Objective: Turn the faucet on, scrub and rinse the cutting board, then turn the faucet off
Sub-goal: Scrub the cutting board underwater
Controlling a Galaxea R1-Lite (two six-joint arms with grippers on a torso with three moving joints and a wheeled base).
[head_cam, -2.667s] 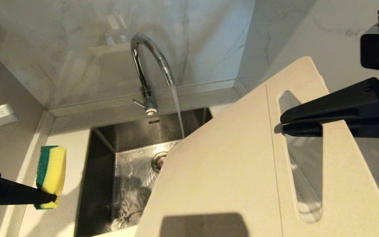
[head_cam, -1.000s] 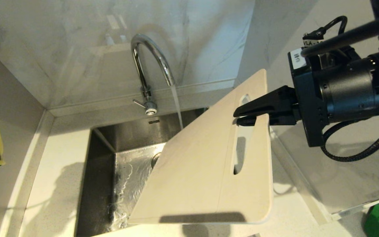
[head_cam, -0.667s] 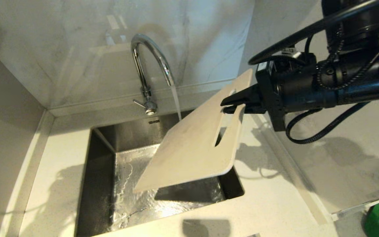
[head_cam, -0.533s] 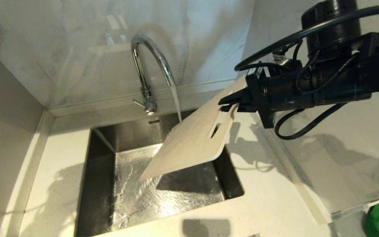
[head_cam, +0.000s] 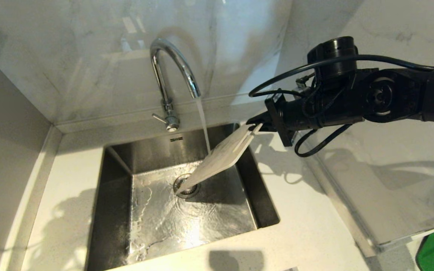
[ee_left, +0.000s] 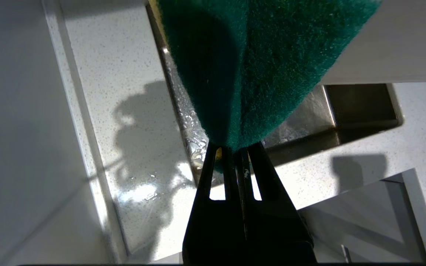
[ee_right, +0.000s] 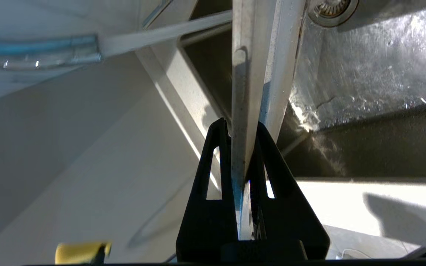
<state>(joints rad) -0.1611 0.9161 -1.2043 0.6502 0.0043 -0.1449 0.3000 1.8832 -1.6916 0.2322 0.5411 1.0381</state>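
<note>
the steel sink (head_cam: 119,210) held running water from the faucet (head_cam: 171,67). below the right gripper (head_cam: 256,126), its fingers clamped on the cutting board (head_cam: 217,158), the board slanted into the basin. the left gripper (ee_left: 235,151) pinched a green sponge (ee_left: 257,55) over the speckled white counter (head_cam: 315,233).

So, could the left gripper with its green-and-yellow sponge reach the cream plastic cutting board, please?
Probably yes: the left gripper holds the sponge beside the sink, with nothing visible between it and the tilted cutting board.

A kitchen, at my sink corner.

I see a steel sink (head_cam: 119,210) sunk in a pale speckled counter (head_cam: 315,233), a chrome gooseneck faucet (head_cam: 171,71) with water running, marble-look wall panels (head_cam: 70,56) behind, and a green scrub sponge (ee_left: 257,66) in front of my left wrist camera.
</note>
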